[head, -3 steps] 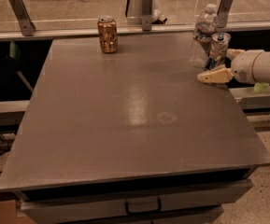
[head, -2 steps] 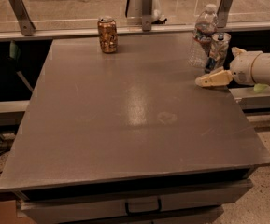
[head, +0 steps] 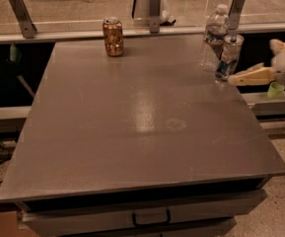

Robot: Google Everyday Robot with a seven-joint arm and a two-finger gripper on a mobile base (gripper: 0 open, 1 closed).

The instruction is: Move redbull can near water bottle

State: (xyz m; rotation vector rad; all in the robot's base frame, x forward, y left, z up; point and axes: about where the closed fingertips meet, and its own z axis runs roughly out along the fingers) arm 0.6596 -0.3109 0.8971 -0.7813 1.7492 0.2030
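The redbull can [head: 229, 56], slim and silver with blue markings, stands upright on the grey table [head: 142, 127] near its far right edge. The water bottle [head: 215, 33], clear with a white cap, stands right behind it to the left, almost touching. My gripper [head: 251, 61] comes in from the right edge of the view, just right of the can. It is open and holds nothing. One cream finger [head: 250, 76] points left with its tip by the can's base.
An orange-brown can [head: 113, 36] stands at the table's far edge, left of centre. A metal rail with angled brackets [head: 20, 13] runs behind the table. A drawer handle [head: 151, 217] shows on the table's front.
My gripper has drawn back a little to the right, away from the redbull can. The can and the bottle have not moved.
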